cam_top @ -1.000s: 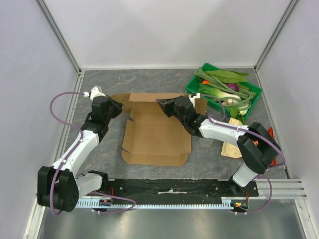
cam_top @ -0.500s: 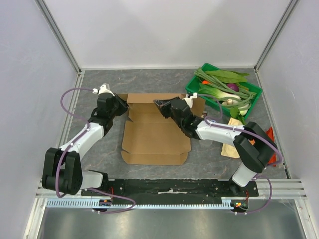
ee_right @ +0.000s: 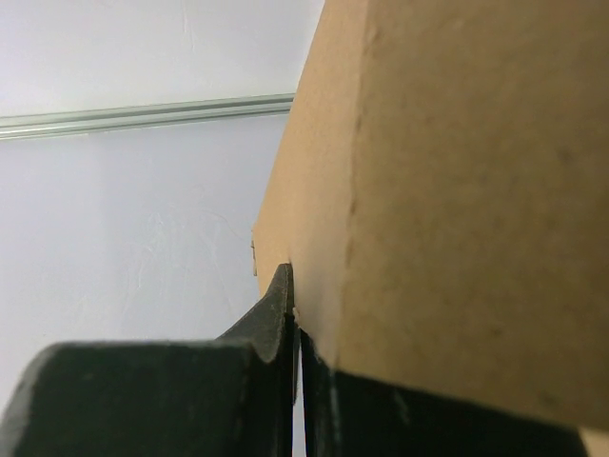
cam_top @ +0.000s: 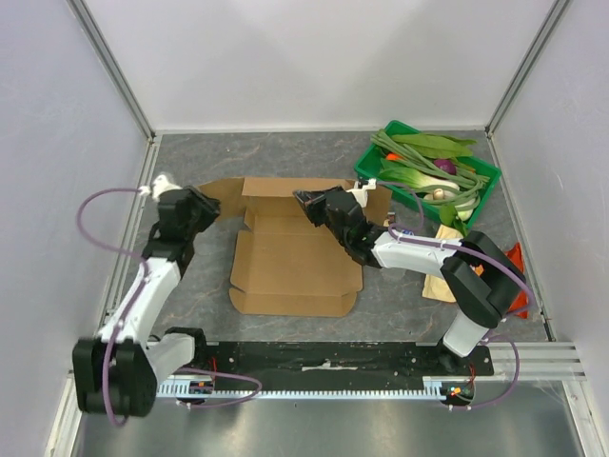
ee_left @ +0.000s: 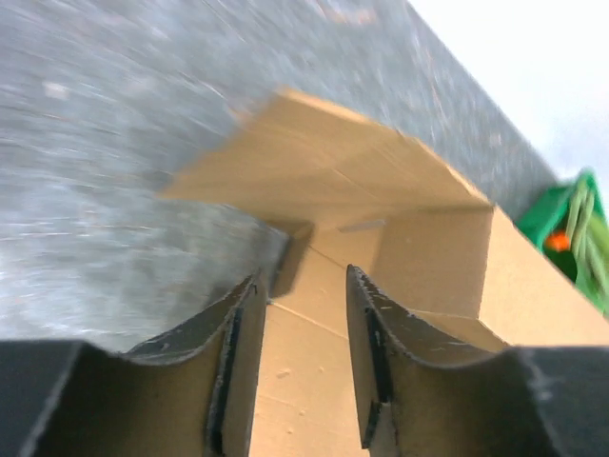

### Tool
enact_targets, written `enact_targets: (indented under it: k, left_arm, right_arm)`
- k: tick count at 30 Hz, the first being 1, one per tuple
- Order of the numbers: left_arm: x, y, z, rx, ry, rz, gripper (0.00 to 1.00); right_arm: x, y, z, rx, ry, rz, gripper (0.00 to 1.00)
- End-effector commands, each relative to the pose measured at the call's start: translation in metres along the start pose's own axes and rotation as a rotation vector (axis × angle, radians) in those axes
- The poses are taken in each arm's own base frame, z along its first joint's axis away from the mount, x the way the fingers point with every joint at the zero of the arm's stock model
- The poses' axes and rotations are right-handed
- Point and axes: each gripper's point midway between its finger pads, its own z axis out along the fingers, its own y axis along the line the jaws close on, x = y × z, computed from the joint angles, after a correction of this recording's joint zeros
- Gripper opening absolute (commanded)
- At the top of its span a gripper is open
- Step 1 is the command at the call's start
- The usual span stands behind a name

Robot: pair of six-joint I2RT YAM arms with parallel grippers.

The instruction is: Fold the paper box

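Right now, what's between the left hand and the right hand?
Top view: only the paper box, its rear panel and left flap spanning from left hand to right hand.

Centre frame, I see the paper box [cam_top: 295, 262] plain brown, unprinted. The surface [cam_top: 285, 157] beneath is mottled grey with pale veining. Upper right, a bright green crate [cam_top: 491, 173] holds green and white vegetables [cam_top: 428, 148], one purple. My arms [cam_top: 143, 286] are white and black, cables [cam_top: 88, 214] lilac; left tool [cam_top: 211, 203] and right tool [cam_top: 303, 200] both black.
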Motion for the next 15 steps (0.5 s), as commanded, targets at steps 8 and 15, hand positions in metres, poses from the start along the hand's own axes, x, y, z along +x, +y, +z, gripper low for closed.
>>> enact_targets:
  k: [8, 15]
  left_arm:
    - [0.04, 0.012, -0.025, 0.152, 0.193, -0.13, 0.13]
    - [0.087, 0.053, -0.004, 0.026, 0.281, -0.169, 0.06]
  right_arm:
    - [-0.006, -0.037, 0.003, 0.084, -0.015, -0.084, 0.0]
    - [-0.003, -0.039, 0.002, 0.079, 0.0, -0.073, 0.0]
